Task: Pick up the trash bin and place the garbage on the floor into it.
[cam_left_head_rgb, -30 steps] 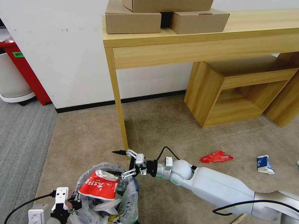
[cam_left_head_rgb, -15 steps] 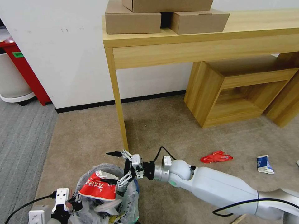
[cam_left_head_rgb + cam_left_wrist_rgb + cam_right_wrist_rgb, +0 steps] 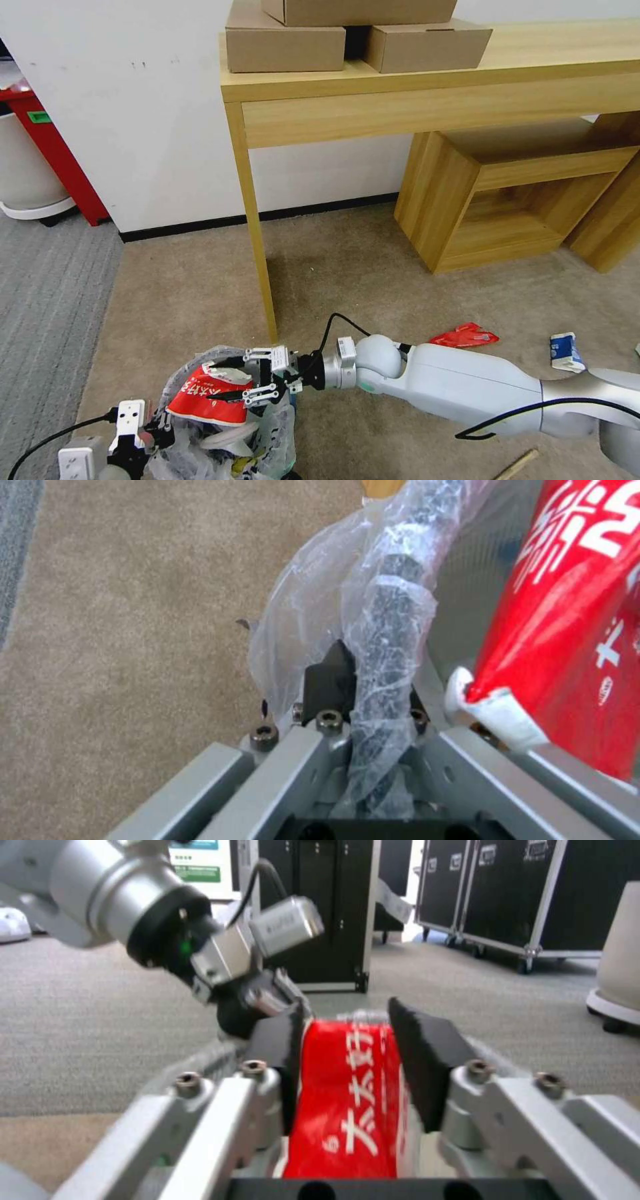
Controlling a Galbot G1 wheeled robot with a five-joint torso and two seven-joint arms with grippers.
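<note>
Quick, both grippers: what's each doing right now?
Left gripper: shut on the trash bin rim.
Right gripper: open, fingers either side of the red cup over the bin.

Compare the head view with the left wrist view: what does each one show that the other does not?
Head view alone: the right gripper over the trash bin, the red wrapper and the blue-white carton on the carpet. Left wrist view alone: the left gripper shut on the bin's bagged rim. Both: the bin and the red-white cup.
</note>
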